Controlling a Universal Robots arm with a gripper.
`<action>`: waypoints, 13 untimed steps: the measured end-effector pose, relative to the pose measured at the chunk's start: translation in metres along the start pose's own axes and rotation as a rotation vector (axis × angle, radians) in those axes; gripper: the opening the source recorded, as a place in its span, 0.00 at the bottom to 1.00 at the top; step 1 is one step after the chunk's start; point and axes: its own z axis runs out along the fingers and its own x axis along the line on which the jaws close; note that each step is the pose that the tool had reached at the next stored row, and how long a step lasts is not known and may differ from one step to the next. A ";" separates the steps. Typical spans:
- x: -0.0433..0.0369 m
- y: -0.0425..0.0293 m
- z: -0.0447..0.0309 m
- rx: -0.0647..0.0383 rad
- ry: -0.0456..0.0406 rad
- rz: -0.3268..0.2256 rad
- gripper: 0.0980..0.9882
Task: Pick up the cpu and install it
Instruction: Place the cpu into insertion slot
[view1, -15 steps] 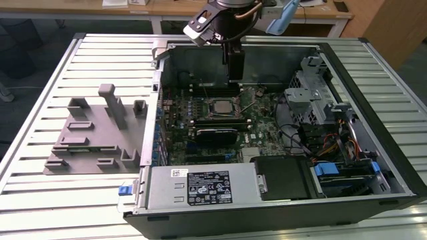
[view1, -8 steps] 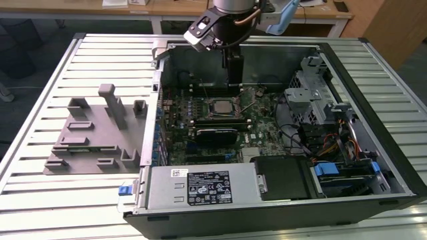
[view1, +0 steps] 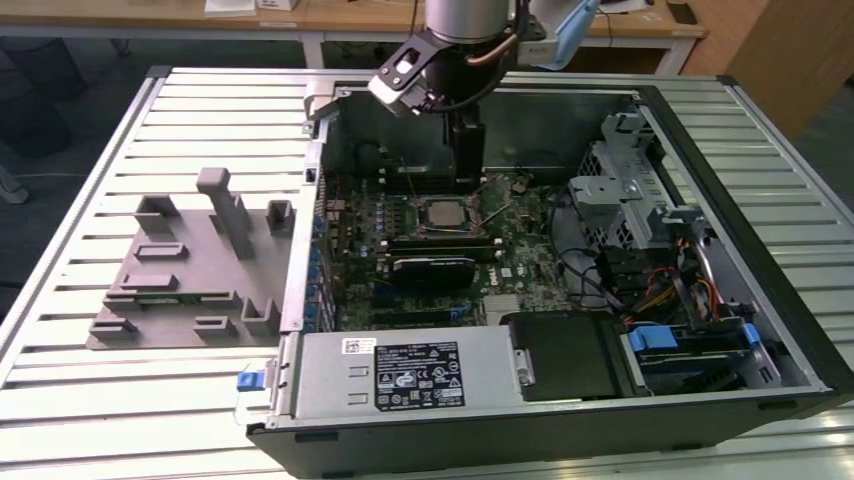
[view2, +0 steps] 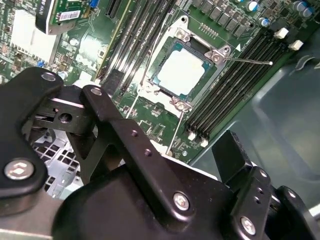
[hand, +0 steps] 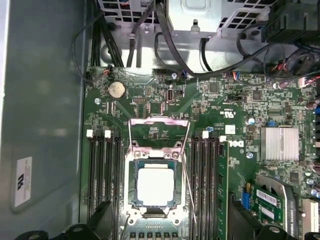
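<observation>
Gripper (hand: 170, 217) fingers (hand: 101, 216) are spread wide and hold nothing, hanging just above the cpu (hand: 155, 185). That shiny square chip lies flat in its socket (hand: 132, 175). The metal frame (hand: 159, 131) lies open beside it. Long black memory slots (hand: 102, 170) run on both sides, on the green board (hand: 150, 100) inside the computer case (hand: 45, 100).

Bright even light — glare whitens cpu (hand: 155, 186) top, case (view1: 550, 120) interior shadowed.

One cpu (hand: 155, 185), one motherboard (hand: 150, 131), one open computer case (view1: 534, 442), one grey fixture (view1: 180, 265), eight memory slots (hand: 97, 175), one coin battery (hand: 116, 89).
</observation>
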 end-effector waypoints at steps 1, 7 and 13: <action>0.0001 -0.0001 0.0018 0.000 0.0001 0.000 1.00; 0.0007 -0.0006 0.0127 0.002 0.0000 0.000 1.00; 0.0013 -0.0011 0.0236 0.003 0.0000 0.000 1.00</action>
